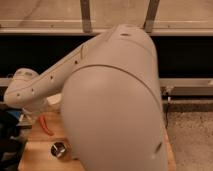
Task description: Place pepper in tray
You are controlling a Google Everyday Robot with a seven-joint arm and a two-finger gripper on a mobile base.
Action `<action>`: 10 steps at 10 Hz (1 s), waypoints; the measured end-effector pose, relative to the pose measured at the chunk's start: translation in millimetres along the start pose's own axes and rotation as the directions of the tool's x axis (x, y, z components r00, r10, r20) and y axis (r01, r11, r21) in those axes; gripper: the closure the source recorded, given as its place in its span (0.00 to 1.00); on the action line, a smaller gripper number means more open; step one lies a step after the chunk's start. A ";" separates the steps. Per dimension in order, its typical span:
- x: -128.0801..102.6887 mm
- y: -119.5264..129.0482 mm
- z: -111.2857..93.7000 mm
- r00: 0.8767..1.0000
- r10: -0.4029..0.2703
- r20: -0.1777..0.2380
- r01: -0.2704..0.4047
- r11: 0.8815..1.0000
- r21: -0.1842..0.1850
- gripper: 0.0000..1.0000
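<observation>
The pepper (46, 125) is a slim red-orange chili lying on the wooden table (37, 155) at the left. My arm's big pale shell fills the middle of the camera view. Its far end reaches down to the left, where the gripper (36, 107) hangs just above and left of the pepper, mostly hidden behind the wrist. The tray is hidden or out of view.
A small shiny metal cup (59, 149) stands on the table in front of the pepper. Dark objects sit beyond the table's left edge (10, 125). A grey carpeted floor (190, 135) shows at the right. The arm covers most other things on the table.
</observation>
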 end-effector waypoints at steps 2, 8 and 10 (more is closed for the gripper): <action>-7.0 9.9 22.8 0.999 -0.041 -0.020 0.040 0.999 -0.033 0.34; -8.3 7.9 32.8 0.999 -0.036 -0.028 0.034 0.998 -0.047 0.34; -9.8 6.1 57.0 0.998 -0.023 -0.052 0.020 0.997 -0.073 0.34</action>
